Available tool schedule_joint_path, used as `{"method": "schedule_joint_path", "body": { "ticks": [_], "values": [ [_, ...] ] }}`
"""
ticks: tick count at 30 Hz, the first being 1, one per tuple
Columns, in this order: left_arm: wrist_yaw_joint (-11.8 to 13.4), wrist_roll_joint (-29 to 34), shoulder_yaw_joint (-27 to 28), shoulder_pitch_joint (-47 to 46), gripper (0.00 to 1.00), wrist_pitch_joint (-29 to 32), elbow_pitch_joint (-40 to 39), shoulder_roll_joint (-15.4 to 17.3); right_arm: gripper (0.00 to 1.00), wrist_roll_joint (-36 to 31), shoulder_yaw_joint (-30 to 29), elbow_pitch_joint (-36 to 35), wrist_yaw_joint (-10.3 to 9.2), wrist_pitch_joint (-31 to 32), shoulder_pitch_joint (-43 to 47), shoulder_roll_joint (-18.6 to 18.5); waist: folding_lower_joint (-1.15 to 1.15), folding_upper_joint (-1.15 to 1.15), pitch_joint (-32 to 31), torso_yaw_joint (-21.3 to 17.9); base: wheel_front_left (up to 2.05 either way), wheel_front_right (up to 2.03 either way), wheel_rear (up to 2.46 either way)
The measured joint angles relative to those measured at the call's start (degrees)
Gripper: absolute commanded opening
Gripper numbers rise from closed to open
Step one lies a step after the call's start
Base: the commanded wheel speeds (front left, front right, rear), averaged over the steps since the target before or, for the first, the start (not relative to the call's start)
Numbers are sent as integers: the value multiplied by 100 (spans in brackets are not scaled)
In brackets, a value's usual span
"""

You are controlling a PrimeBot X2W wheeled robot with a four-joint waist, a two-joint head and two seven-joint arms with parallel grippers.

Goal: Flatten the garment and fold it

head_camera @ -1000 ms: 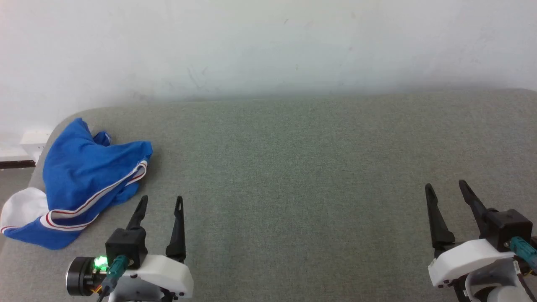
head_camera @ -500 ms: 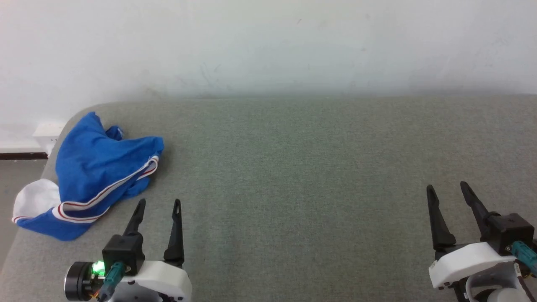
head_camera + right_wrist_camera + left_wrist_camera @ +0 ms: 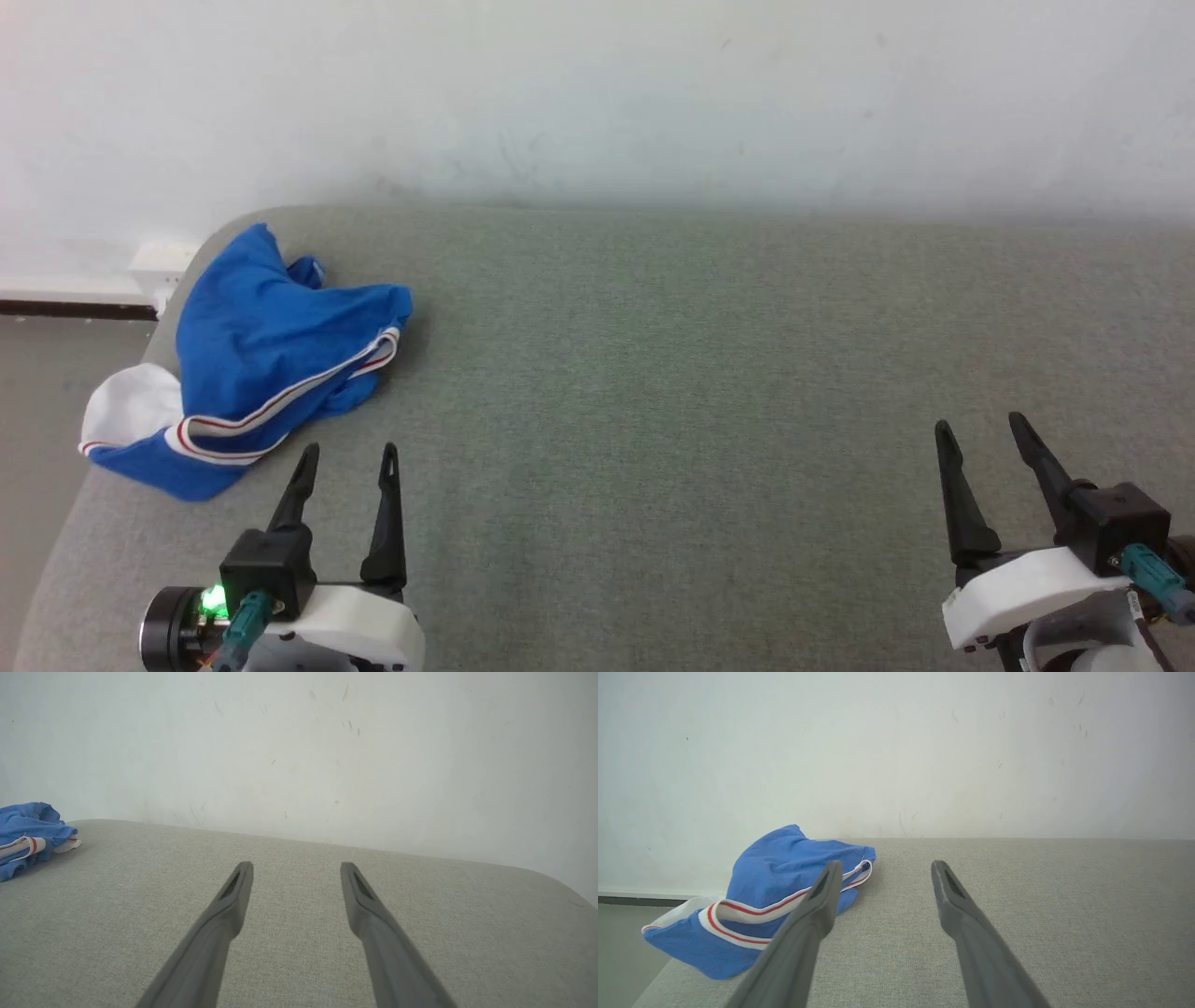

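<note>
The garment [image 3: 266,350] lies crumpled in a heap at the far left corner of the grey table [image 3: 672,392]. It is royal blue with a red-and-white striped band, and a white sleeve hangs over the table's left edge. In the left wrist view the garment [image 3: 780,882] sits ahead and left of the fingers. In the right wrist view the garment [image 3: 25,835] is at the far left. My left gripper [image 3: 347,451] stands open just short of the heap, holding nothing. My right gripper [image 3: 978,425] is open and empty at the lower right.
A pale wall [image 3: 597,93] rises right behind the table. The table's left corner is rounded, with bare floor [image 3: 37,448] beyond it and a dark skirting strip along the wall's foot. The rounded right corner of the table [image 3: 556,882] appears in the right wrist view.
The whole head view has shifted, so the camera turned left and the garment now appears further right and higher. Both grippers stay open and empty.
</note>
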Motion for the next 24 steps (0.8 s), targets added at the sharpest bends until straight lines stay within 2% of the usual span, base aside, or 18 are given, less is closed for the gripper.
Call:
{"method": "schedule_joint_path", "body": {
  "ticks": [24],
  "values": [
    [5, -111, 41, 123, 100, -283, 13, -1, 100, -1, 163, 322, 0, -281, -16, 2, 0, 0, 79, 974, 0, 0, 0]
  ]
}}
